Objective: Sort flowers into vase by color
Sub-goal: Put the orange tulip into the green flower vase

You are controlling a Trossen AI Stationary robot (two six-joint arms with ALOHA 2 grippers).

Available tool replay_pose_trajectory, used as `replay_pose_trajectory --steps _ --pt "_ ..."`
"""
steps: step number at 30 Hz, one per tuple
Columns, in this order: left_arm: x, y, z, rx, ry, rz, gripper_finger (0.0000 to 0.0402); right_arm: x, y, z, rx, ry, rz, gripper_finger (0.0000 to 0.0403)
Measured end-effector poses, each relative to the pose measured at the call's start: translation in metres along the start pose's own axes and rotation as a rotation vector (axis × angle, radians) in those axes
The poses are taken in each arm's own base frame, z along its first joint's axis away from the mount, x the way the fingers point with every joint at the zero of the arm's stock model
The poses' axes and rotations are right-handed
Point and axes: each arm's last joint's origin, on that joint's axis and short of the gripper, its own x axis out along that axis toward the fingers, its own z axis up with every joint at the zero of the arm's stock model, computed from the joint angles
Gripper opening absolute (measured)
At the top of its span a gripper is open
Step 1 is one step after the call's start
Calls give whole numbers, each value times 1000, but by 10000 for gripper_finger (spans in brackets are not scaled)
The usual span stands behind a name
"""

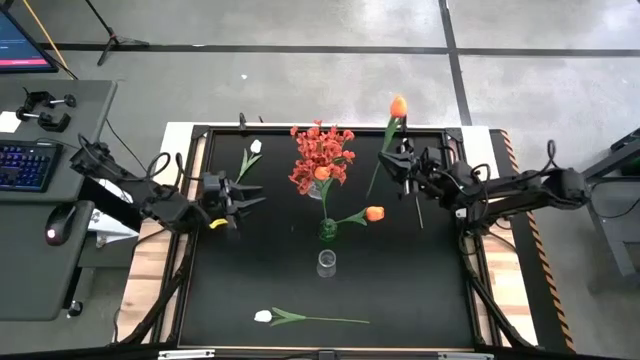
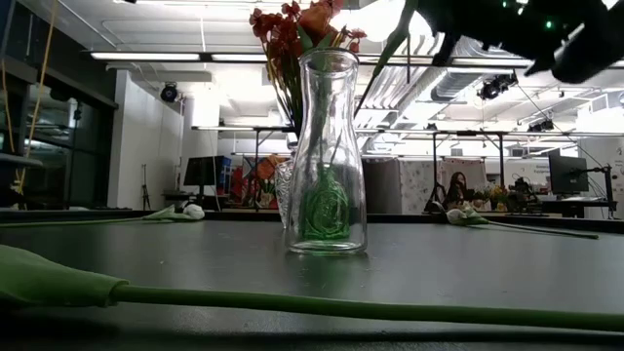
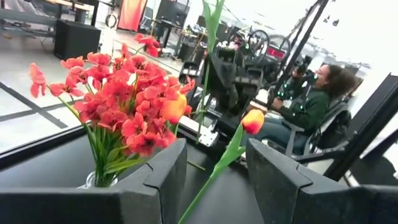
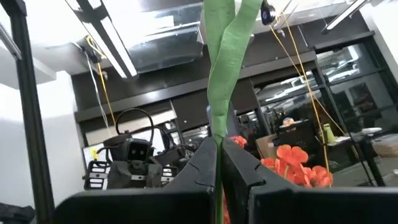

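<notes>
Right gripper (image 1: 403,160) clamps an orange tulip (image 1: 398,106) by its stalk, held upright for dropping into a vase (image 1: 328,229); left gripper (image 1: 250,195) waits, fingers apart.

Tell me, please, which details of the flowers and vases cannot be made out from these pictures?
- Orange tulip held by the right gripper: right wrist view cuts off its bloom at the top edge.
- Clear glass vase: low view crops its red blossom spray.
- Small clear vase: too small in the high view to judge contents.
</notes>
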Motion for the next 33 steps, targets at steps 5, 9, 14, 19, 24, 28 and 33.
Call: replay_pose_trajectory --steps 5,9,14,19,24,28,33 --pt "7 -3 0 -26 -27 9 151 -1 -5 -18 27 -18 37 0" --pt "9 -4 0 -58 -39 10 151 4 -10 -40 66 49 58 0" --pt "9 -4 1 -91 -46 6 151 22 -12 -57 96 99 100 0" --pt "9 -4 1 -95 -48 5 151 49 -12 -65 69 101 214 0" --pt "9 -4 1 -94 -47 3 151 65 -16 -80 92 136 271 0" --pt "9 -4 1 -94 -47 3 151 73 -16 -91 99 154 300 0" --pt "9 -4 1 -93 -46 2 151 78 -6 -102 123 182 361 0"
